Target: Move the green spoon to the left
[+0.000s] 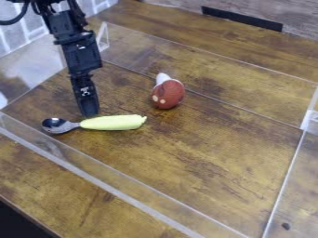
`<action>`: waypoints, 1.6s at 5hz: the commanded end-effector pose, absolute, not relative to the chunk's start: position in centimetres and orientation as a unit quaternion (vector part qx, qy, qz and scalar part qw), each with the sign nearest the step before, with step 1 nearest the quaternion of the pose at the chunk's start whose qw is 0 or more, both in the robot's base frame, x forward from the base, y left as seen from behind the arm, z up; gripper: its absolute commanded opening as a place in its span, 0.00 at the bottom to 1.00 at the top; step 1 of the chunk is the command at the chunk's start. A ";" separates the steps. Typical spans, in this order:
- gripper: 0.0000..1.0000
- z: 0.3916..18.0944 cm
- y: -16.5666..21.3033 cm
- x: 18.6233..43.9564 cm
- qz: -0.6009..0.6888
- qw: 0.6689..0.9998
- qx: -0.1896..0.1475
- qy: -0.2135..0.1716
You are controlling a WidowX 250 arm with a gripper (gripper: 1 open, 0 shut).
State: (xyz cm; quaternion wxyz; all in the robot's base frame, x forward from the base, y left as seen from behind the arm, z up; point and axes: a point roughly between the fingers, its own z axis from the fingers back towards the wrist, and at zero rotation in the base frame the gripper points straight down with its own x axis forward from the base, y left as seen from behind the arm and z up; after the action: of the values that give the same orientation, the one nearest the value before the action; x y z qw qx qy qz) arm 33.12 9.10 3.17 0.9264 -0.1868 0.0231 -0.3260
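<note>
On the brown wooden tabletop, toward the picture's left side, lies the green spoon with its shiny silver metal bowl and thick yellow-green plastic handle (114, 122). It lies flat, the bowl toward the picture's left edge and the handle running toward the middle of the table. Close to the place where bowl and handle meet, on the far side, is the lower end of the black robot gripper (88, 108). The gripper points down, its jaws standing open, with nothing gripped between them; whether its tips touch the spoon cannot be told. Farther back and to the right of the handle, apart from it, rests a rounded reddish-brown object with a whitish end (168, 94). The black arm reaches in from the upper left, in front of a clear, see-through panel (28, 33).
</note>
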 end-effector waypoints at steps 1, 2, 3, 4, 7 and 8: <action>1.00 3.2 8.6 32.4 -0.316 0.928 -0.196 0.031; 1.00 2.9 8.8 32.5 -0.339 0.917 -0.206 0.051; 1.00 2.9 9.0 32.6 -0.360 0.905 -0.216 0.069; 1.00 3.0 8.0 32.2 -0.328 0.914 -0.227 0.068; 1.00 3.4 7.0 31.1 -0.313 0.912 -0.250 0.092; 0.00 3.2 7.1 30.9 -0.321 0.907 -0.252 0.104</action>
State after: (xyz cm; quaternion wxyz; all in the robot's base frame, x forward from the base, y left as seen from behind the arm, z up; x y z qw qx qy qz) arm 30.82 7.41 2.53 0.9080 -0.2625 0.1092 -0.3078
